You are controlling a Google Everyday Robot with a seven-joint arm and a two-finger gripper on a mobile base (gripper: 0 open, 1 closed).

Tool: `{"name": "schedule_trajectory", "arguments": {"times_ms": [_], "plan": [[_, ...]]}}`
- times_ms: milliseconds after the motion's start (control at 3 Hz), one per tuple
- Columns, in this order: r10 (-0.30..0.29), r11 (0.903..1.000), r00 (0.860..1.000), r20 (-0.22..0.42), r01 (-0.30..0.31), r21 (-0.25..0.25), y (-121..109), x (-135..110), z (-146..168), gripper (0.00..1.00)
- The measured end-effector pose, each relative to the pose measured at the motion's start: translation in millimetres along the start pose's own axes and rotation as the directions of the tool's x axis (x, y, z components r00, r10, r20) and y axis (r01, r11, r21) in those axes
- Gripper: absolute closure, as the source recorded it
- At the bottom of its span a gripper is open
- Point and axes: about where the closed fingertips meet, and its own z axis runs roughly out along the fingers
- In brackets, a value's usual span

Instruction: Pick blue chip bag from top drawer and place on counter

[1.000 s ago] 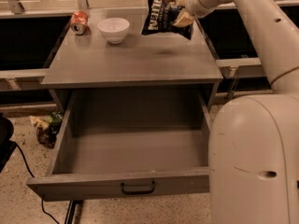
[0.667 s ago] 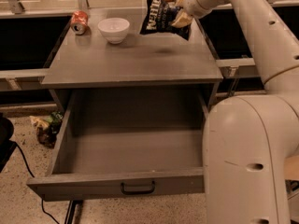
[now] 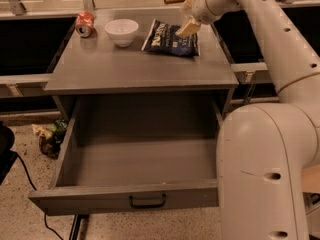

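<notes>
Down from mid-air a second ago, the bag (image 3: pixel 167 38) now lies flat on the bench (image 3: pixel 125 69), at the rear right, with pale print on its upper face. The camera's view has not shifted, so the bench and drawer sit in the same place in the picture as before.

The gripper (image 3: pixel 189 28) hangs over the bag's upper right corner, at or just above its edge. It has let go of the bag. The arm (image 3: pixel 265 29) slants down to it from the upper right, and the robot's pale body (image 3: pixel 265 174) fills the lower right, covering the drawer's right end.

Just left of the bag stands a white bowl (image 3: pixel 121 31), close to it but apart from it. A crushed red can (image 3: pixel 84 24) lies farther left, near the bench's rear left corner.

Below the bench the drawer (image 3: pixel 140 164) is pulled well out, its grey floor in view. A dark handle (image 3: pixel 147 202) sits at the middle of its front panel.

On the floor to the left lies some litter (image 3: pixel 50 136), and a dark cable (image 3: pixel 25 176) runs nearby.
</notes>
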Motion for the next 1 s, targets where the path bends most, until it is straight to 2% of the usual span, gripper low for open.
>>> {"name": "schedule_trajectory", "arguments": {"times_ms": [333, 667, 1000], "plan": [[0.033, 0.9993, 0.998, 0.045, -0.032, -0.016, 9, -5, 1, 0.0], [0.079, 0.9957, 0.992, 0.098, -0.083, 0.041, 8, -1, -28, 0.0], [0.109, 0.9821, 0.983, 0.145, -0.129, 0.137, 12, 9, -71, 0.0]]}}
